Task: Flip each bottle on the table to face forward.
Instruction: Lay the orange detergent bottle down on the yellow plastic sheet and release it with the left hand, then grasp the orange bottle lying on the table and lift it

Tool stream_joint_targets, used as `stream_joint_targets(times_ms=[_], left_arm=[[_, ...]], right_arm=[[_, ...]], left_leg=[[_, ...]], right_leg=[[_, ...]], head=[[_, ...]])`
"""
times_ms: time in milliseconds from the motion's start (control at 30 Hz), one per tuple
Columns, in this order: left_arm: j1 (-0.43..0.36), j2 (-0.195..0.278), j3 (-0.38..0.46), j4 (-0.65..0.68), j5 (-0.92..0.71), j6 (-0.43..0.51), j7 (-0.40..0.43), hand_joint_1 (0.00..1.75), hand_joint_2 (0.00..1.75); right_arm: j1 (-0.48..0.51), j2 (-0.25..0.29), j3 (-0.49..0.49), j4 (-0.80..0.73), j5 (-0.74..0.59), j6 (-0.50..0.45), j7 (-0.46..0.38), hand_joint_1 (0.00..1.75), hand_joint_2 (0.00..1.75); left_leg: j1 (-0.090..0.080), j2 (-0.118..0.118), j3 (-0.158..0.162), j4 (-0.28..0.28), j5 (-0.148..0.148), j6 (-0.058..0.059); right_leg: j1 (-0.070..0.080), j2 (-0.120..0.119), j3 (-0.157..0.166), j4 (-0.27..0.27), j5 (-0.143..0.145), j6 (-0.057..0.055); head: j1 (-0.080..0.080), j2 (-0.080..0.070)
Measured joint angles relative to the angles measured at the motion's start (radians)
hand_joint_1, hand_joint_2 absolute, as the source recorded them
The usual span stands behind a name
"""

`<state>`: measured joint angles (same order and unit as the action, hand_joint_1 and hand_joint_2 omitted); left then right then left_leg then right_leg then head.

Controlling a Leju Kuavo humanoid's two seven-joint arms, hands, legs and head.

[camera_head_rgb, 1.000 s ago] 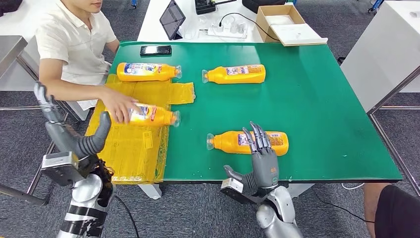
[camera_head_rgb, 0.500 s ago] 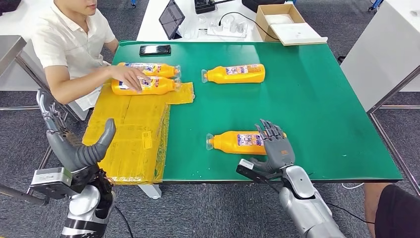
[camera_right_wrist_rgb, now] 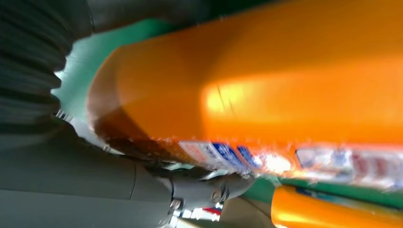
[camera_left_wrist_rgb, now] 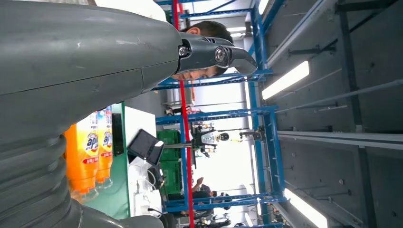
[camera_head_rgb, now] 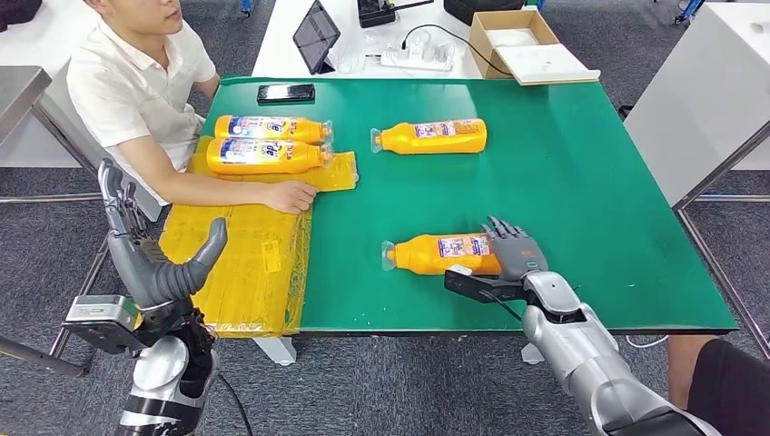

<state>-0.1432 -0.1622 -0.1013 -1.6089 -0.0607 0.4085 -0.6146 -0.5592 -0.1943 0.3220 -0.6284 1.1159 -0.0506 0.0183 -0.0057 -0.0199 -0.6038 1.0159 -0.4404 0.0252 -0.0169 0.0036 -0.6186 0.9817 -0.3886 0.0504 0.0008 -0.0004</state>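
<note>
Near bottle is lying on its side on the green table, close to the front edge, clear cap pointing toward the robot's left, label facing up. Right hand is wrapping around the base end of this bottle, fingers curling over its top and thumb coming in at the near side; the hand is gripping it. In the right wrist view the orange body is sitting right against the palm, with a finger lying under it, label strip showing along the edge.

Left hand is hovering off the table's left side, above the floor, fingers spread and pointing up, thumb standing apart, holding nothing. It is well apart from every bottle.

Far bottle is lying alone mid-table, cap to the left, well beyond the right hand. Two more bottles, back one and front one, are lying side by side and touching at the far left, partly on a yellow sheet that is draping over the table's left edge.

A person in a white shirt is sitting at the left, their hand resting on the yellow sheet just in front of the bottle pair.
</note>
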Motion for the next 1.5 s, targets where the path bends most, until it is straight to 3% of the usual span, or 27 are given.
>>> stream_joint_targets(times_ms=[167,233,433,500,600,733,833,1233,1367,1500], left_arm=[[-0.003,-0.003,0.002,0.014,0.009,-0.011,0.000,0.00,1.75],[-0.004,-0.003,0.003,0.019,0.012,-0.016,-0.003,0.00,1.75],[-0.005,-0.004,0.003,0.033,0.052,-0.024,-0.001,0.00,1.75],[-0.003,-0.011,0.001,0.038,0.095,-0.017,0.038,0.00,1.75],[0.003,-0.028,-0.012,0.062,0.183,-0.036,0.129,0.00,1.75],[0.004,-0.039,-0.049,0.127,0.308,-0.119,0.223,0.00,1.75],[0.003,-0.046,-0.083,0.194,0.369,-0.160,0.236,0.00,1.75],[-0.001,-0.053,-0.136,0.285,0.388,-0.190,0.221,0.00,1.75],[0.001,-0.050,-0.172,0.305,0.366,-0.308,0.180,0.00,1.75],[0.011,-0.045,-0.206,0.305,0.334,-0.410,0.130,0.00,1.75]], right_arm=[[-0.029,-0.013,0.005,0.046,-0.027,0.014,-0.020,1.75,1.75],[-0.037,-0.015,0.005,0.055,-0.072,0.027,-0.065,1.75,1.75],[0.005,0.012,-0.044,0.018,-0.432,0.053,-0.369,1.75,1.75],[0.070,0.049,-0.065,-0.065,-0.544,0.017,-0.434,1.75,1.75],[0.167,0.108,-0.079,-0.253,-0.649,-0.071,-0.454,1.75,1.75],[0.231,0.155,-0.091,-0.451,-0.730,-0.156,-0.516,1.75,1.75],[0.261,0.187,-0.100,-0.561,-0.784,-0.206,-0.581,1.75,1.75],[0.300,0.230,-0.101,-0.707,-0.814,-0.230,-0.608,1.75,1.75],[0.293,0.244,-0.084,-0.715,-0.838,-0.215,-0.607,1.75,1.75],[0.261,0.255,-0.038,-0.656,-0.839,-0.141,-0.568,1.75,1.75]], left_leg=[[0.000,0.000,0.002,0.000,0.000,0.000],[0.000,0.000,0.003,0.000,0.000,0.000],[0.001,0.002,0.003,0.000,-0.001,0.000],[0.001,0.004,0.002,0.000,-0.002,0.000],[0.002,0.003,-0.001,0.000,-0.001,-0.001],[0.003,0.002,-0.004,0.000,-0.001,-0.001],[0.002,0.004,-0.004,0.000,-0.002,0.000],[0.001,0.003,-0.005,0.000,-0.002,0.000],[0.001,0.004,-0.005,0.000,-0.002,0.000],[0.001,0.004,-0.006,0.000,-0.002,0.000]], right_leg=[[0.000,0.000,0.002,0.000,0.000,0.000],[0.000,0.000,0.003,0.000,0.000,0.000],[0.001,0.001,0.003,0.000,0.000,0.000],[0.001,0.002,0.002,0.001,0.000,0.000],[0.003,0.002,-0.002,0.001,-0.001,-0.001],[0.003,0.002,-0.004,0.001,-0.001,-0.001],[0.002,0.003,-0.004,0.001,0.000,-0.001],[0.001,0.002,-0.005,0.000,0.000,0.000],[0.001,0.002,-0.005,0.000,0.000,0.000],[0.001,0.002,-0.005,0.001,0.000,0.000]], head=[[0.000,0.000],[0.000,0.000],[0.000,0.000],[0.000,0.000],[-0.001,0.000],[0.000,0.000],[0.000,0.000],[0.000,0.000],[0.000,0.000],[0.000,0.000]])
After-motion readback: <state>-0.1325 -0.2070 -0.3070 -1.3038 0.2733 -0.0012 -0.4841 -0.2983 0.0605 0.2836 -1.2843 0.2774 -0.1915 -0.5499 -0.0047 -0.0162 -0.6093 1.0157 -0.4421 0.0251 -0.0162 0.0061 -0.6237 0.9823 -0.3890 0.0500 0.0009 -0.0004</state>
